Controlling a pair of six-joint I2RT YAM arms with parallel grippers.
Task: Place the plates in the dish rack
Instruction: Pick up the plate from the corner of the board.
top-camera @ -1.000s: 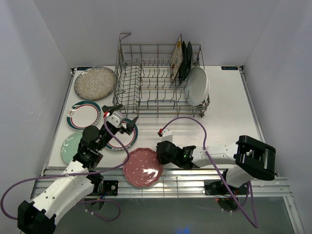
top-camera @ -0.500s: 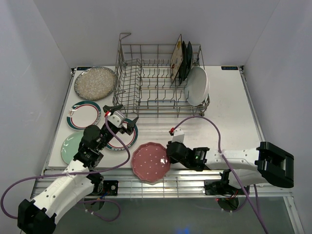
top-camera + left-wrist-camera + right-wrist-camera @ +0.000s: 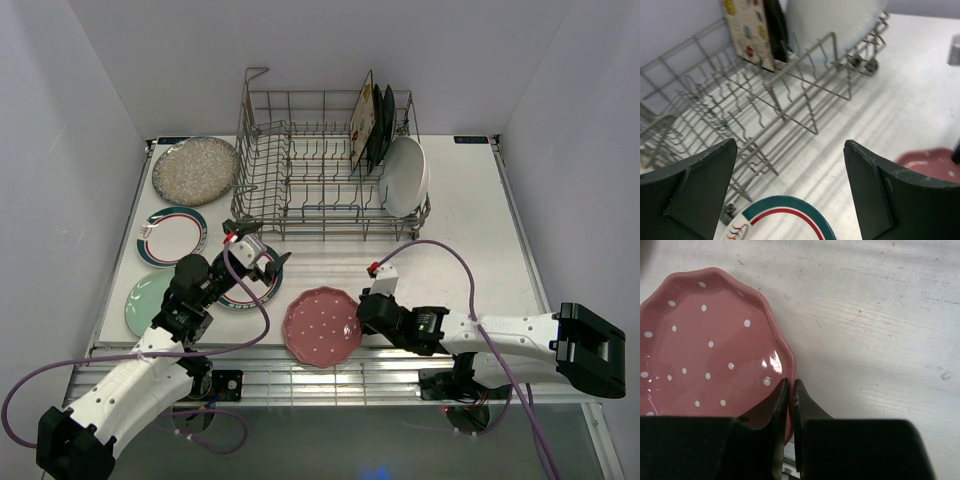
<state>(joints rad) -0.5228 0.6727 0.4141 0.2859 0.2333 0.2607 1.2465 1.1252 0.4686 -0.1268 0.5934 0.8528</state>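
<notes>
A pink scalloped plate with white dots (image 3: 320, 328) (image 3: 705, 355) lies flat near the table's front edge. My right gripper (image 3: 362, 316) (image 3: 790, 383) is shut on its right rim, one finger inside the plate and one outside. My left gripper (image 3: 256, 250) (image 3: 790, 146) hovers open and holding nothing over a teal-rimmed white plate (image 3: 243, 288) (image 3: 790, 202), just in front of the dish rack (image 3: 320, 170) (image 3: 765, 100). At the rack's right end a cream floral square plate (image 3: 362, 120) (image 3: 747, 30), a black plate (image 3: 381, 125) and a white oval plate (image 3: 405, 175) stand upright.
A speckled silver plate (image 3: 195, 168), a second teal-rimmed plate (image 3: 172, 235) and a pale green plate (image 3: 143, 300) lie on the table's left side. A slatted rail (image 3: 330, 375) runs along the front edge. White walls close in left and right.
The right gripper has shut on the pink plate's rim and drawn the plate to the right along the front edge. The left gripper has shifted slightly right, still open.
</notes>
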